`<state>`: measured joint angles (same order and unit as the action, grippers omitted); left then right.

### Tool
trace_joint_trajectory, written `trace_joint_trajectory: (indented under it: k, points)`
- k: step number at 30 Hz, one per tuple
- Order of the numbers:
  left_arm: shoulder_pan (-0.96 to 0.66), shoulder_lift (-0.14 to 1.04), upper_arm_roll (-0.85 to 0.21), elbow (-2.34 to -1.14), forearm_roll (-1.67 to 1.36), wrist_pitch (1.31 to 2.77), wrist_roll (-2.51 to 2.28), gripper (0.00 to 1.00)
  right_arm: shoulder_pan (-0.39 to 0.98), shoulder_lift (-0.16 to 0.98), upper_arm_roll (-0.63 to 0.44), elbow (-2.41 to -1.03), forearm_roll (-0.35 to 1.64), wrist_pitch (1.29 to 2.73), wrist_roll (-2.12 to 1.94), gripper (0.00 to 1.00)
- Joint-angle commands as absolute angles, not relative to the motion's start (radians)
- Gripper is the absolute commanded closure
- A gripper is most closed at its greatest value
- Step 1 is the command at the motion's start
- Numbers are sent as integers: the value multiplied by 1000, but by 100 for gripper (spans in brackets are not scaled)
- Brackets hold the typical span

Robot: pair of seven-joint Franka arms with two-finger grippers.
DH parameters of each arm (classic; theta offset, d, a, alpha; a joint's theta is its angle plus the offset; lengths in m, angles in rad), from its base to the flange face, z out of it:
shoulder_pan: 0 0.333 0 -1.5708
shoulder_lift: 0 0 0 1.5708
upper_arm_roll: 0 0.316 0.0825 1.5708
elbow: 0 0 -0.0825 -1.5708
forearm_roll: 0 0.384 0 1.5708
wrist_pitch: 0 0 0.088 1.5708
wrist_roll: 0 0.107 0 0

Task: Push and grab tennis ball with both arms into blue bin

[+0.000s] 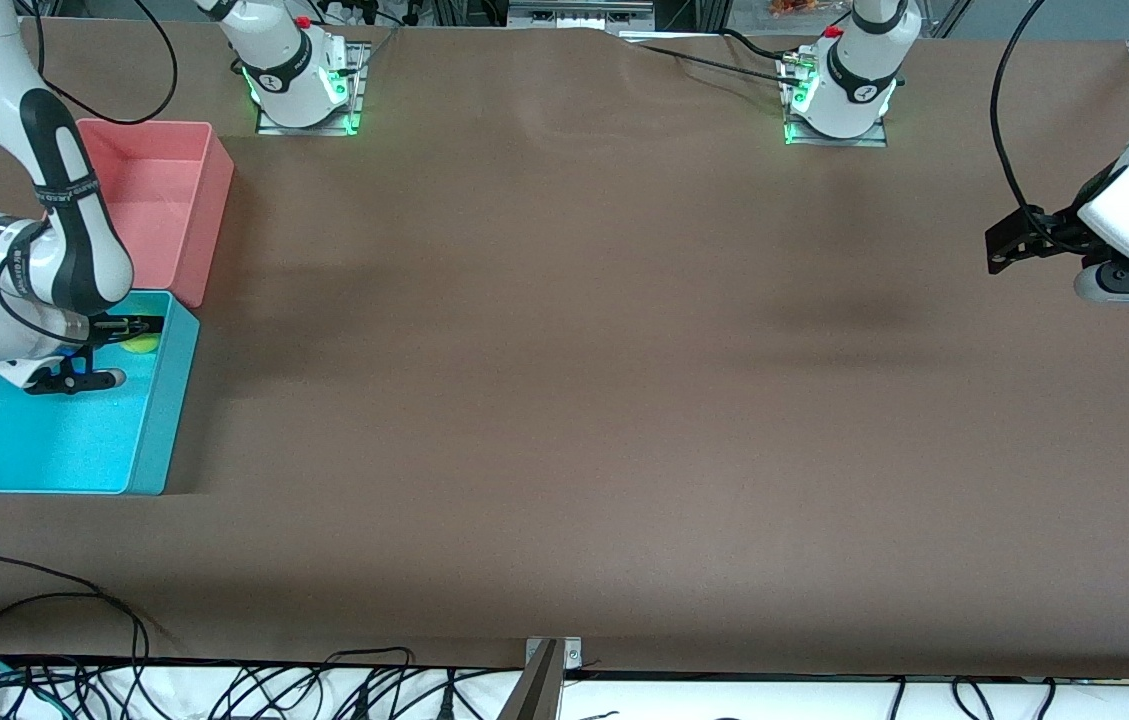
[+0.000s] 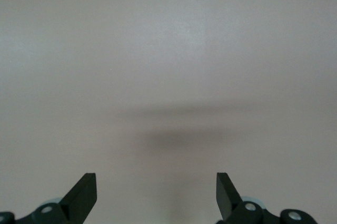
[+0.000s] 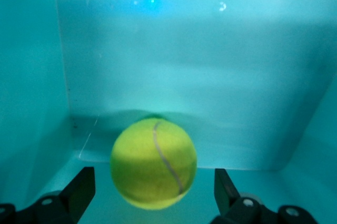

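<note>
Right gripper (image 3: pixel 152 195) sits inside the blue bin (image 1: pixel 149 440), near the bin end closest to the pink bin (image 1: pixel 209 210). Its fingers (image 3: pixel 79 187) are spread wide, with a clear gap on each side of the ball (image 3: pixel 154 163); neither pad touches it. In the right wrist view the ball lies between the two fingertips, loose, against the bin's floor and wall corner. Front view shows the ball (image 1: pixel 141 345) as a yellow-green patch just beside the gripper (image 1: pixel 114 350), within the bin walls.

Left gripper (image 1: pixel 1002 245) hangs over bare table (image 1: pixel 574 400) at the left arm's end, well apart from the bins. Its fingers (image 2: pixel 84 195) are fully parted with nothing between them; left wrist view shows only tabletop (image 2: pixel 168 76) below. Left arm waits.

Blue bin touches the pink bin along its far edge and lies nearer the front camera.
</note>
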<state>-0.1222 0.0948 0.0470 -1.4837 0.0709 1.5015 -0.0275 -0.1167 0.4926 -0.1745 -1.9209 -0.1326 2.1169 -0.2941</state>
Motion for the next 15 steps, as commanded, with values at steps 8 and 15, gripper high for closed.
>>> trace_joint_trajectory:
  k: [8, 15]
  points:
    - [-112, 71, 41, -1502, 58, 1508, -17, 0, -109, 439, -156, -1628, -140, 1694, -328, 0]
    - [-112, 71, 41, -1502, 58, 1506, -17, 0, -52, 437, -155, -1418, -140, 1473, -311, 0]
